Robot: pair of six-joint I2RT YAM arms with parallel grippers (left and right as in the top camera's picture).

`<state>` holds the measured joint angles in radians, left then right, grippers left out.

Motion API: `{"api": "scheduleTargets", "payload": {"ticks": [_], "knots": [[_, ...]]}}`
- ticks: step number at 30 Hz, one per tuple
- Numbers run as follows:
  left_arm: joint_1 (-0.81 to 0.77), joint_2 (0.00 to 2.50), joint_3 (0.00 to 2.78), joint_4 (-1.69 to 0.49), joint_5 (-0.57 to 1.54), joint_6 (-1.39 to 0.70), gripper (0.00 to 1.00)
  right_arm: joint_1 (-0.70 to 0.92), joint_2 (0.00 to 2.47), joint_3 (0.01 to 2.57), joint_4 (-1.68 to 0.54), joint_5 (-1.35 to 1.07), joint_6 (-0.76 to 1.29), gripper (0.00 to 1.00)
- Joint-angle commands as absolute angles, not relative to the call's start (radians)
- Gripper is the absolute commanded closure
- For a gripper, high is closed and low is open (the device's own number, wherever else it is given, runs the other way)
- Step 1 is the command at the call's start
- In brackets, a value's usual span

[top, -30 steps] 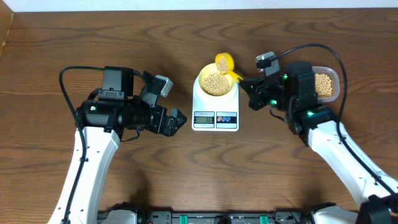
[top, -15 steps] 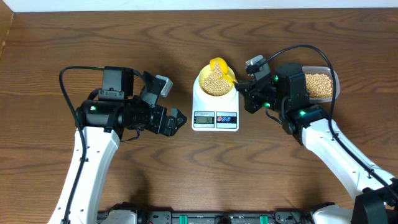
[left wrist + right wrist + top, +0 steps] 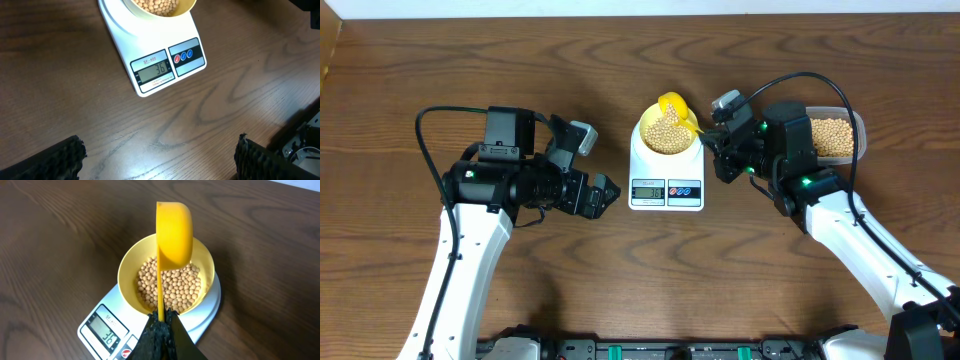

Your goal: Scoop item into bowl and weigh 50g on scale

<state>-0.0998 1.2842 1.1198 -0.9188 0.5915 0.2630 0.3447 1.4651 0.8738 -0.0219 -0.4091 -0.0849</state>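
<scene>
A pale yellow bowl (image 3: 644,130) of tan beans (image 3: 666,139) stands on the white scale (image 3: 666,190), whose display (image 3: 154,71) reads 36. My right gripper (image 3: 710,142) is shut on the handle of a bright yellow scoop (image 3: 672,105). In the right wrist view the gripper (image 3: 162,316) holds the scoop (image 3: 175,232) tipped on its side above the beans (image 3: 172,287) in the bowl (image 3: 125,267). My left gripper (image 3: 603,193) stands open left of the scale, its fingers (image 3: 52,160) wide apart over bare table.
A clear plastic tub (image 3: 834,138) of more beans sits at the back right, behind the right arm. The scale's three buttons (image 3: 186,55) face the front edge. The wooden table runs to a pale wall strip at the back.
The right arm turned the scoop from level above the bowl to tipped over it, emptying beans in. The left arm has not moved.
</scene>
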Motion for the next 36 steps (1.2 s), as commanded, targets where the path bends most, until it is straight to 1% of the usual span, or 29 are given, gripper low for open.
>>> {"api": "scheduleTargets", "payload": {"ticks": [1, 4, 8, 13, 33, 36], "knots": [[-0.095, 1.288, 1.114, -0.922, 0.583, 0.269, 0.02, 0.348, 1.459, 0.870, -0.019, -0.393, -0.108, 0.99], [-0.095, 1.288, 1.114, -0.922, 0.583, 0.269, 0.02, 0.348, 1.459, 0.870, -0.020, -0.394, -0.136, 0.99], [-0.095, 1.288, 1.114, -0.922, 0.583, 0.269, 0.02, 0.348, 1.459, 0.870, -0.022, -0.393, -0.239, 0.99], [-0.095, 1.288, 1.114, -0.922, 0.583, 0.269, 0.02, 0.348, 1.459, 0.870, -0.027, -0.364, -0.282, 0.99], [-0.095, 1.288, 1.114, -0.922, 0.583, 0.269, 0.02, 0.348, 1.459, 0.870, -0.025, -0.364, -0.313, 0.99], [-0.095, 1.288, 1.114, -0.922, 0.583, 0.269, 0.02, 0.348, 1.459, 0.870, -0.025, -0.364, -0.360, 0.99]]}}
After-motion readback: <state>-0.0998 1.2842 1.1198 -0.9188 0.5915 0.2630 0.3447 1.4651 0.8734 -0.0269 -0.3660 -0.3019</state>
